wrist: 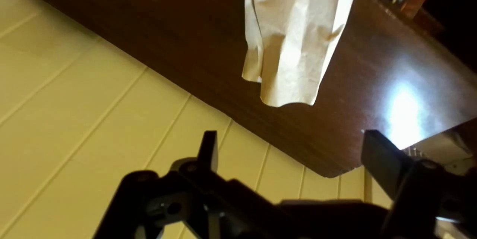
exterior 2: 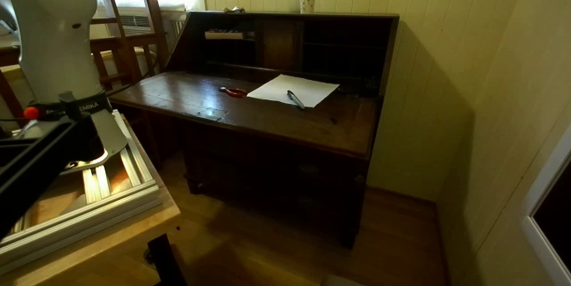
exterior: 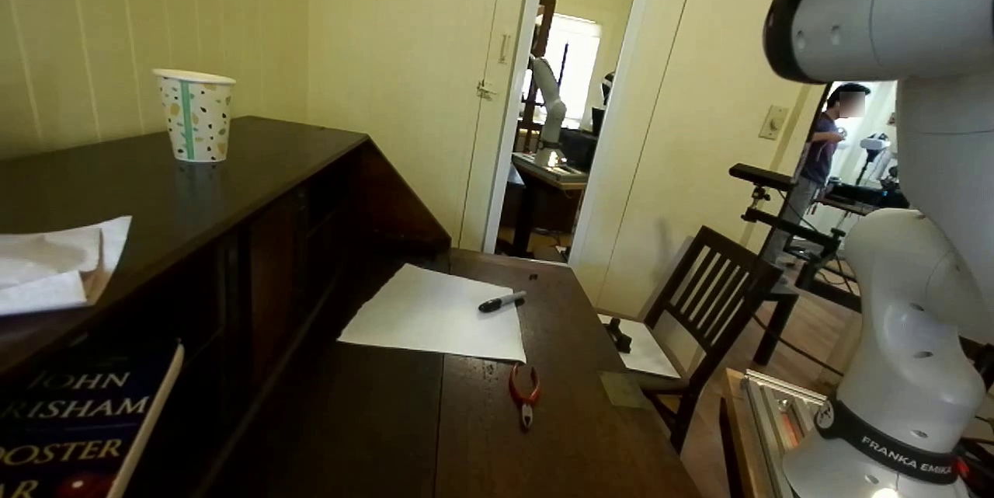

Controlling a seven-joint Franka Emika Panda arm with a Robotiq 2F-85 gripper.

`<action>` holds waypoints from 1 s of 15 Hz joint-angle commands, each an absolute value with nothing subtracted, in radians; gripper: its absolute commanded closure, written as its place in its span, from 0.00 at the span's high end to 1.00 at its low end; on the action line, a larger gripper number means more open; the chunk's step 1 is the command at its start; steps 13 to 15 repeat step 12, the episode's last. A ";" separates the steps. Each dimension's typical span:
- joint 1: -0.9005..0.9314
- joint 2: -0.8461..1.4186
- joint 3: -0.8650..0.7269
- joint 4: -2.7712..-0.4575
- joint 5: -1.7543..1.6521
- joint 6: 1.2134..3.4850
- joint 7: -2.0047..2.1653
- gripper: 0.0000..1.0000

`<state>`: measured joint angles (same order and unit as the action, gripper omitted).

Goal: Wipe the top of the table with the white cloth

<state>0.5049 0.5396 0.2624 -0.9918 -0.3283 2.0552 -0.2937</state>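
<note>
In exterior view, your white cloth (exterior: 58, 271) lies rumpled near front edge of raised top of table (exterior: 264, 156); cubby (exterior: 203, 308) beneath that edge holds book (exterior: 85, 424).

In exterior view, cup (exterior 2: 308, 0) stands upright on raised top between side edges, contents hidden; marker (exterior 2: 295, 99) lies at edge of paper sheet (exterior 2: 276, 89).

In wrist view, your gripper (wrist: 290, 136): fingers released, spread wide, cloth beyond them.

The arm (exterior: 893, 280) was pale grey-white and smooth, with thick rounded parts, thin seam lines (exterior: 875, 8) and small round caps (exterior: 835, 35). The upper part had a black rim (exterior: 776, 47). Around the foot (exterior: 823, 465) went a black band (exterior: 893, 450), which carried the white letters FRANKA EMIKA. The gripper (wrist: 291, 149) was black and angular, with flat, block-like fingers (wrist: 206, 153) and round bolts (wrist: 192, 167).
</note>
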 commanded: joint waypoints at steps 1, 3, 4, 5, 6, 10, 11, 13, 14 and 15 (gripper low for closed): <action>0.459 0.354 0.276 -1.068 -0.305 1.808 -0.440 1.00; 0.429 0.253 0.282 -1.117 -0.291 1.716 -0.565 1.00; 0.408 0.202 0.289 -1.151 -0.264 1.695 -0.632 1.00; 0.387 0.151 0.291 -1.188 -0.241 1.687 -0.702 1.00; 0.353 0.098 0.294 -1.238 -0.177 1.728 -0.774 1.00; 0.326 0.093 0.273 -1.210 -0.064 1.809 -0.808 1.00; 0.299 0.062 0.265 -1.250 -0.016 1.853 -0.832 1.00; 0.281 0.043 0.258 -1.279 0.008 1.876 -0.845 1.00; 0.281 0.043 0.258 -1.279 0.008 1.876 -0.845 1.00; 0.281 0.043 0.258 -1.279 0.008 1.876 -0.845 1.00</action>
